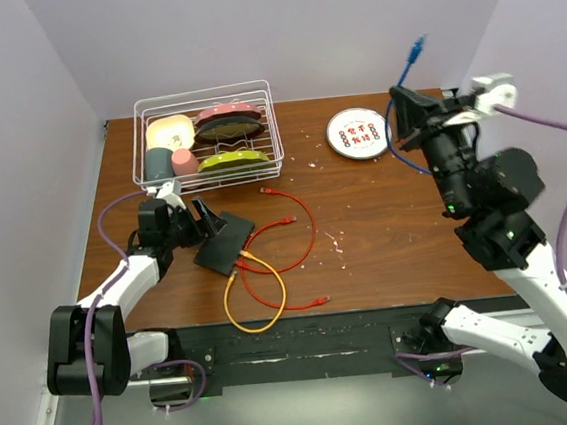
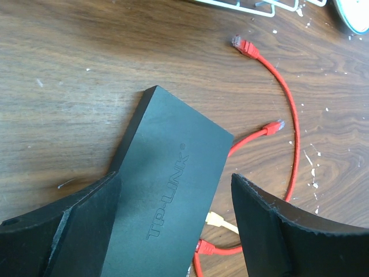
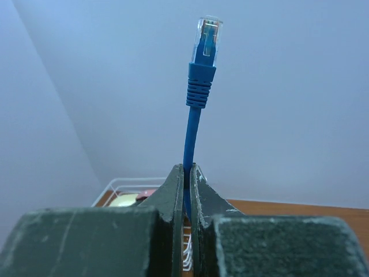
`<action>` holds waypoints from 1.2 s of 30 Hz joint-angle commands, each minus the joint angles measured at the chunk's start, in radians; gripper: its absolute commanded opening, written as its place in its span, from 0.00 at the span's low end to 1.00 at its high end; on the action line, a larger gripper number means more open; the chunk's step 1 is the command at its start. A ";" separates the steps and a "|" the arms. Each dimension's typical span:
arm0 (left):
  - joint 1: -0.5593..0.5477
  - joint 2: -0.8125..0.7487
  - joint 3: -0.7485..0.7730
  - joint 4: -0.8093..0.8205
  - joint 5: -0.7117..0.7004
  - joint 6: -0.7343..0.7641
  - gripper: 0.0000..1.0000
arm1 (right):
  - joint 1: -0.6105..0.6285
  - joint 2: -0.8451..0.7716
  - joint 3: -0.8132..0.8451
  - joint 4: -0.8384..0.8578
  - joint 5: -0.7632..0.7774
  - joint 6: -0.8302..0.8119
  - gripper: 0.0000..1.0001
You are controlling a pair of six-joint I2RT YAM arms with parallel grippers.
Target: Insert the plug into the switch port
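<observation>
The switch [image 2: 167, 190], a flat matte-black box with raised lettering, lies on the wooden table [image 2: 69, 86] at the left [image 1: 224, 240]. My left gripper [image 2: 173, 179] is open and straddles its near end [image 1: 196, 221]. The left finger [image 2: 75, 225] is above the switch's edge, and the right finger [image 2: 288, 231] stands apart from it. My right gripper [image 3: 186, 167] is raised at the back right [image 1: 401, 111], shut on a blue cable. The blue plug [image 3: 206, 40] [image 1: 415, 49] with its clear tip points up above the jaws. The switch's sockets do not show.
Red cables [image 1: 295, 231] and a yellow cable [image 1: 254, 296] loop on the table right of the switch, with red plugs [image 2: 245, 46] lying loose. A white wire basket [image 1: 202, 100] of dishes stands at the back left. A round white disc with red marks [image 1: 357, 133] lies at the back right.
</observation>
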 commanded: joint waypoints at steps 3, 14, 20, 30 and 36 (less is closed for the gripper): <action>0.003 -0.025 0.012 0.088 0.090 0.004 0.81 | 0.001 0.194 -0.105 -0.255 -0.214 0.014 0.00; 0.000 -0.048 -0.027 0.295 0.296 -0.117 0.80 | 0.205 0.562 -0.356 -0.138 -0.636 -0.009 0.00; -0.032 0.006 -0.035 0.355 0.333 -0.146 0.76 | 0.236 0.653 -0.296 -0.121 -0.711 -0.006 0.00; -0.136 0.103 -0.058 0.558 0.377 -0.257 0.60 | 0.240 0.680 -0.244 -0.135 -0.691 -0.006 0.00; -0.147 0.107 -0.066 0.565 0.376 -0.263 0.43 | 0.240 0.673 -0.252 -0.130 -0.667 0.002 0.00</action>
